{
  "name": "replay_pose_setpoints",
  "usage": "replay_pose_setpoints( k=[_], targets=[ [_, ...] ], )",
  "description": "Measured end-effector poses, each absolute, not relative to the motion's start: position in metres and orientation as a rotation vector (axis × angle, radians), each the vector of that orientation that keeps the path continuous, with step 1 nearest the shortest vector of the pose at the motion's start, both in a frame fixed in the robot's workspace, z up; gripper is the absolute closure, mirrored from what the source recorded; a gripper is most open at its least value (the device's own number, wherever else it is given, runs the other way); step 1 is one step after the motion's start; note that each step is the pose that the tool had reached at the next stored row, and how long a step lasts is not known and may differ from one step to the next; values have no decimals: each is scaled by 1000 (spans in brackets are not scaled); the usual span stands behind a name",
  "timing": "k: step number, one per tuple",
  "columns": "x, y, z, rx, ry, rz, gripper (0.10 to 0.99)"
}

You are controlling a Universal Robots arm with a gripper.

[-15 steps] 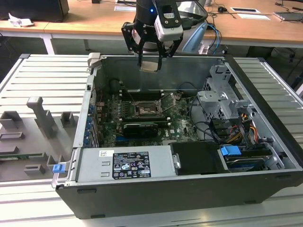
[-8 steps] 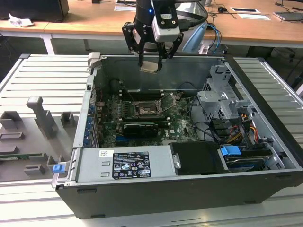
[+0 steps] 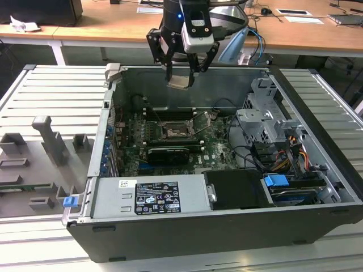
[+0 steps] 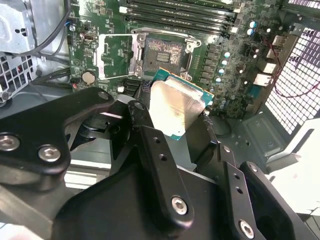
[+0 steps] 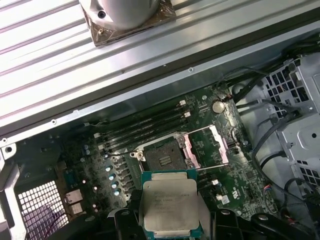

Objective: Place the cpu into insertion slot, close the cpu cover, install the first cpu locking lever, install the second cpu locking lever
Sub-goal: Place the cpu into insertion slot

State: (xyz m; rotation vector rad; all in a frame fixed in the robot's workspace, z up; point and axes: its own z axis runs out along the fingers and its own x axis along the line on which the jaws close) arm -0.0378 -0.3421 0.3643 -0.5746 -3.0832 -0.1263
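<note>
Above the open computer case [image 3: 227,232], the gripper [image 3: 181,76] is clamped on the cpu [image 3: 178,84], holding it in the air over the board. Below lies the bare insertion slot [image 3: 172,131], and beside it, towards the exterior view's right, the cpu cover [image 3: 199,122] is swung open.

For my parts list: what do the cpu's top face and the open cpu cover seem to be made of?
cpu: face looks like matte silver-grey metal, with a soft sheen; its green edge is probably circuit board. cpu cover: thin bare metal, perhaps steel; it glints brightly.
</note>
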Motion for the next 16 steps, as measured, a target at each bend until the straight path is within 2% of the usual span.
replay_pose_setpoints(
  k=[16],
  targets=[
    [-38,-342,360,-687,-3063,-126,557]
  ],
)
